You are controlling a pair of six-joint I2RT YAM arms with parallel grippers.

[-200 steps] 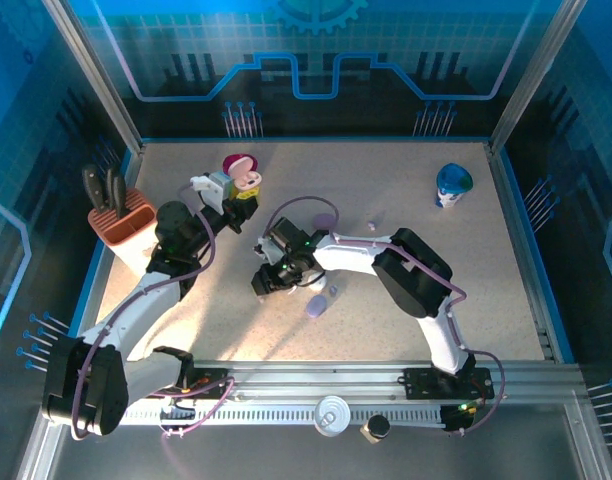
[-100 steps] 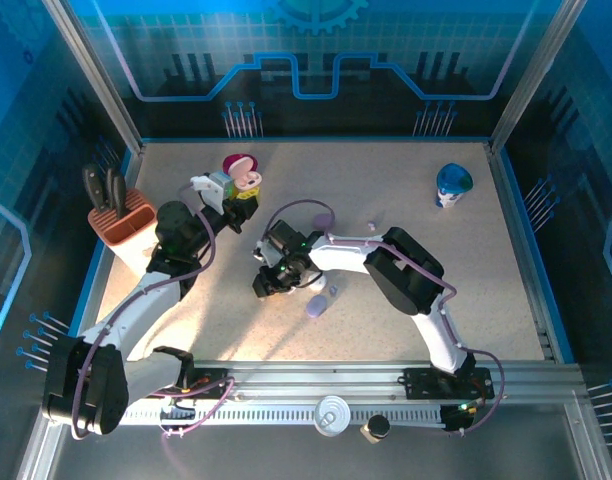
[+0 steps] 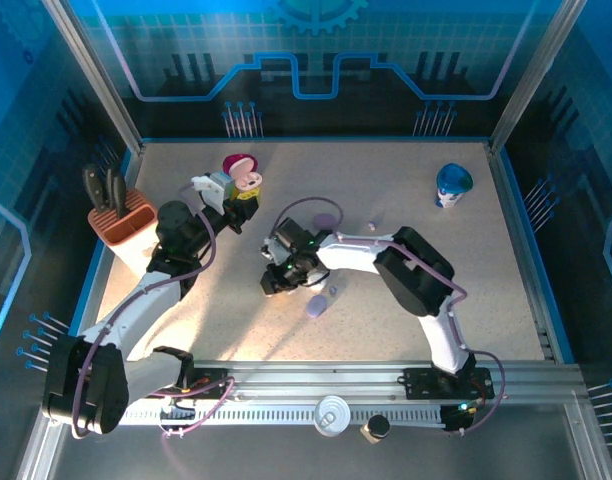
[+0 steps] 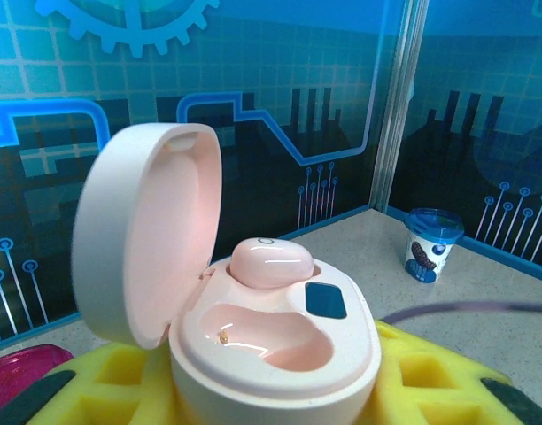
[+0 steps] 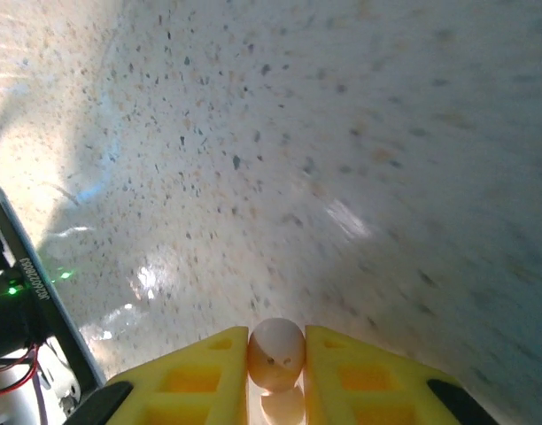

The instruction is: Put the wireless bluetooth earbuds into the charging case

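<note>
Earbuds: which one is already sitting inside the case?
The pink earbud in the open case's far pocket; the pale earbud is pinched by the right gripper.

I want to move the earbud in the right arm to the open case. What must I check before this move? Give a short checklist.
1. The lid of the charging case is open: ok.
2. Case sits in left jaws, between yellow pads: ok.
3. A free slot is left: ok; the seated earbud fills the other.
4. Right jaws clamp the held earbud: ok.
5. Its orientation fits the slot: cannot tell.
6. Right jaws above the case: not ok; top view shows them apart.
</note>
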